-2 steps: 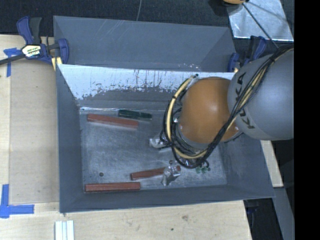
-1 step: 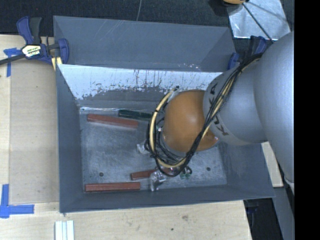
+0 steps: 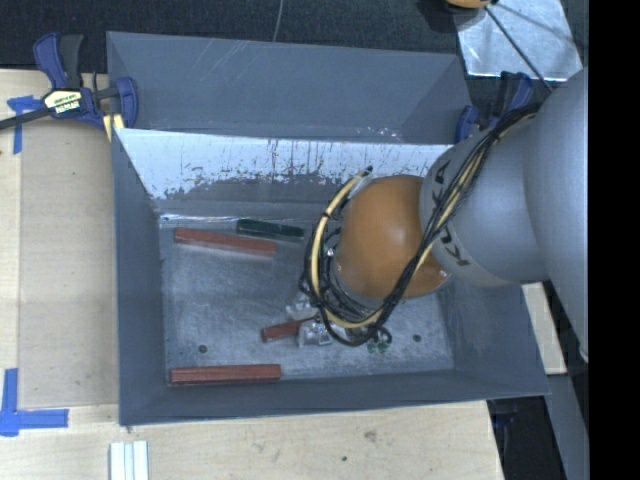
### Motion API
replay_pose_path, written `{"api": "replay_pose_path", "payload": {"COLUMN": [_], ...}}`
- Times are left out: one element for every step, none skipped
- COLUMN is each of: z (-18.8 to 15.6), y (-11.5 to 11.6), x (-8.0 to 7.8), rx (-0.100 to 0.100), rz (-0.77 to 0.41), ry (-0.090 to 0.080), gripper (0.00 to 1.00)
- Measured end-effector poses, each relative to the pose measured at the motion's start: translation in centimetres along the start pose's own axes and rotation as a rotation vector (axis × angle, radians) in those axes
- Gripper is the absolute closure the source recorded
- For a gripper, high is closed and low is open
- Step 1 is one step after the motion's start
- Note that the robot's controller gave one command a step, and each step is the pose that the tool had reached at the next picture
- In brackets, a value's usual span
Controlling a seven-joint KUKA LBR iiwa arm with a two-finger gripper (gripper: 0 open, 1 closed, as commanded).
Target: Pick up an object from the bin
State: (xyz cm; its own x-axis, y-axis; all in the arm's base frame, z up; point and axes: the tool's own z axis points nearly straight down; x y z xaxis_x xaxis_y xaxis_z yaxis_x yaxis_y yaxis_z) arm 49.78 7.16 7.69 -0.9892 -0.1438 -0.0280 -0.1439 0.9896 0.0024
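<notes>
We see the gripper (image 3: pixel 316 332) low beside a short red-brown stick (image 3: pixel 280 333) mid-floor in the bin (image 3: pixel 140 298), yet cannot tell its grip.

A short red-brown stick (image 3: pixel 283 332) lies flat on the floor of the bin (image 3: pixel 140 298), near the middle front. It runs roughly left to right on a slight slant. Its right end is at the gripper (image 3: pixel 316 332).

Grey bin (image 3: pixel 140 298) — 2 long red-brown bars (image 3: pixel 225 241), 1 short one (image 3: pixel 283 333), 1 dark rod (image 3: pixel 270 229).
</notes>
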Motion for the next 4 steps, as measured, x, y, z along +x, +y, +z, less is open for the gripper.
{"api": "replay_pose_path", "payload": {"z": [0.0, -0.1, -0.4, -1.1], "y": [0.0, 0.0, 0.0, 0.0], "x": [0.0, 0.0, 0.1, 0.4], "rx": [0.0, 0.0, 0.001, 0.002], "rz": [0.0, 0.0, 0.0, 0.0], "ry": [0.0, 0.002, 0.016, 0.03], "gripper": [1.0, 1.0, 1.0, 1.0]}}
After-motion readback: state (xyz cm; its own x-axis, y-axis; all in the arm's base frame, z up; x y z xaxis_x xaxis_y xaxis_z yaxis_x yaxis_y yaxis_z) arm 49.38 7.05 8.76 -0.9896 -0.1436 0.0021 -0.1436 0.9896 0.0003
